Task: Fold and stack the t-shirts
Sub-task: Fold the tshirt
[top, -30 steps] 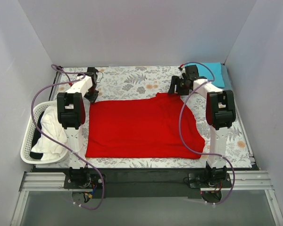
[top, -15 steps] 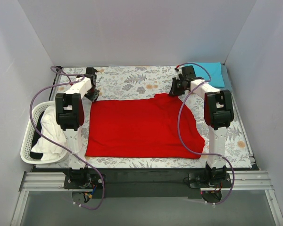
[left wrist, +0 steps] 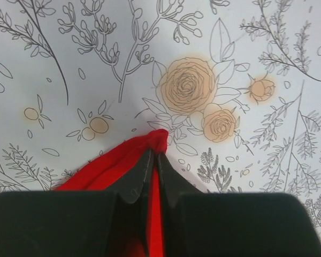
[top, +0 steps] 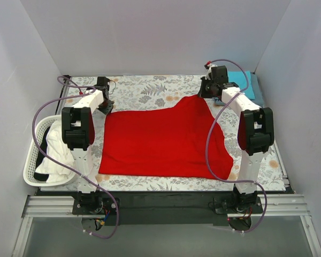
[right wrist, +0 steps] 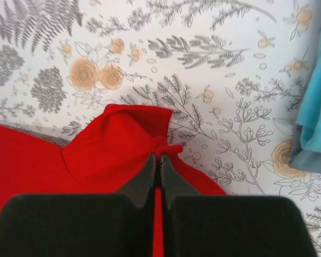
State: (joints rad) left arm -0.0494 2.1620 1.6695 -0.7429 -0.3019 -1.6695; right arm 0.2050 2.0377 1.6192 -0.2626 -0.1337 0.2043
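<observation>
A bright red t-shirt (top: pixel 160 142) lies spread over the flower-print table cover. Its far left corner (left wrist: pixel 150 143) is pinched in my left gripper (top: pixel 105 107), jaws shut on the cloth (left wrist: pixel 154 155). My right gripper (top: pixel 206 92) is shut on the far right corner (right wrist: pixel 166 147), which is lifted and pulled toward the back, so the shirt's far edge rises to a peak there. A folded teal t-shirt (top: pixel 244 83) lies at the back right corner, with a grey-blue layer under it in the right wrist view (right wrist: pixel 310 160).
A white lattice basket (top: pixel 33 158) holding white and dark cloth sits at the left edge of the table. White walls close the table on three sides. The floral cover (top: pixel 150 91) shows bare behind the red shirt.
My right gripper closed on the red shirt's far right corner and drew it up and back toward the teal shirt. The left gripper kept its hold and barely moved.
</observation>
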